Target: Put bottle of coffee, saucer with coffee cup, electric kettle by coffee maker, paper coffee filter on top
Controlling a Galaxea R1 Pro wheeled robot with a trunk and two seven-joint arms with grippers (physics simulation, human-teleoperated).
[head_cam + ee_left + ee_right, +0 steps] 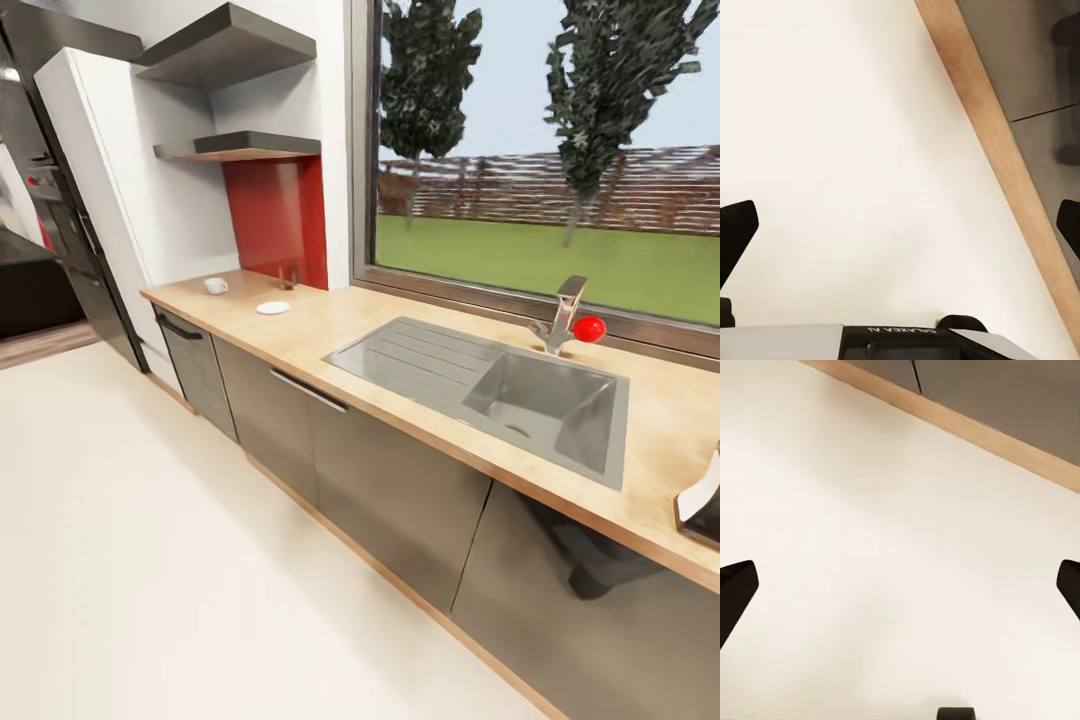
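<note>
sink (560,400), red ball (589,328), perhaps cup (216,286)

On the tabletop (330,330), the cup (216,286) sits at the far left end, the saucer (272,308) just right of it, apart. The sink (500,385) lies further right, its tap (562,315) behind.

"GALAXEA AI", upside down, on the left gripper (900,225) housing
</note>
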